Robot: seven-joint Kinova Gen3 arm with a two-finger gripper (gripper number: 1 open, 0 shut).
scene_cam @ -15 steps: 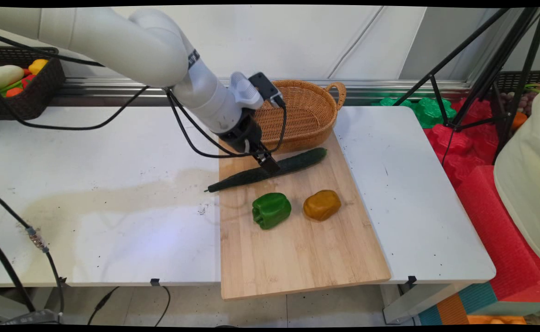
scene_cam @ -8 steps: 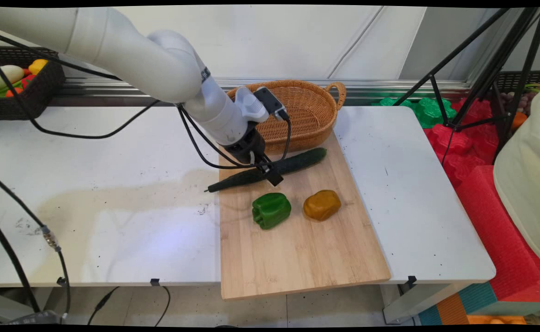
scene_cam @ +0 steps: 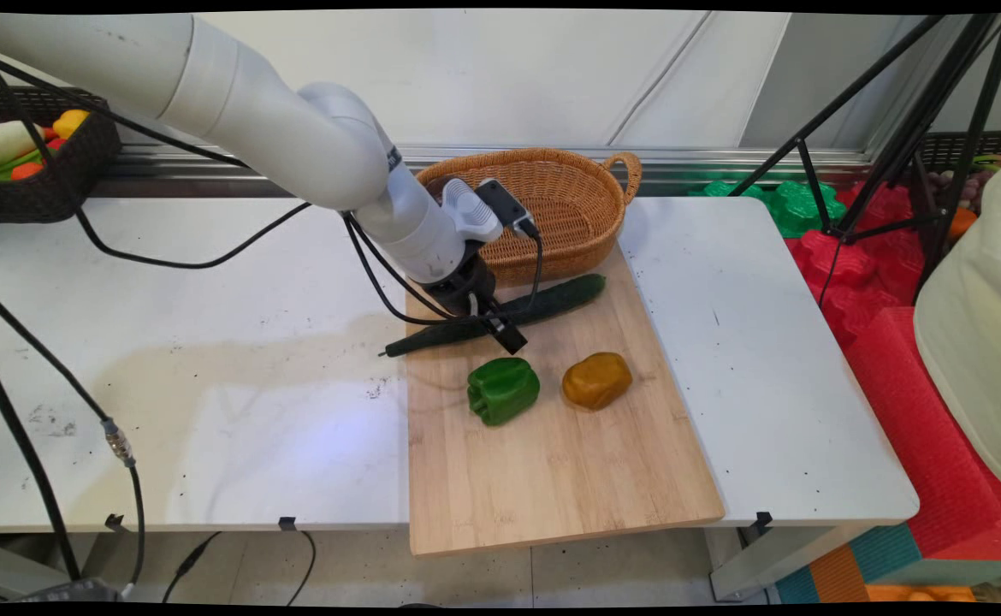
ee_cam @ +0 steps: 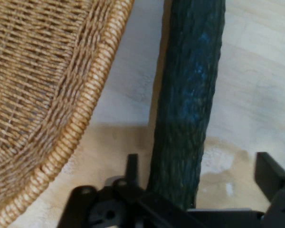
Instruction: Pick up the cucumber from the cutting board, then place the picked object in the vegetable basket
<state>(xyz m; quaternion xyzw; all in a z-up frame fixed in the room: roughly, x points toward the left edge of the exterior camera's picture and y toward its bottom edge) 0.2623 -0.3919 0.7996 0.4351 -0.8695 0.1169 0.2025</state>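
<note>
The black two-finger claw (scene_cam: 500,329) sits spread wide around the long dark green cucumber (ee_cam: 187,104), not clenched. That's on the bamboo cutting board (scene_cam: 552,462), beside the woven wicker basket (ee_cam: 42,95).

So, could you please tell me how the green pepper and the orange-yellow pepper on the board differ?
The green pepper is bright green with clear lobes and ridges; the orange-yellow pepper is smoother and rounder. The green pepper lies nearer the hand and the cucumber; the orange-yellow one lies further right, toward the cutting board's right edge. Both lie on the board, apart from each other, untouched by the hand.
</note>
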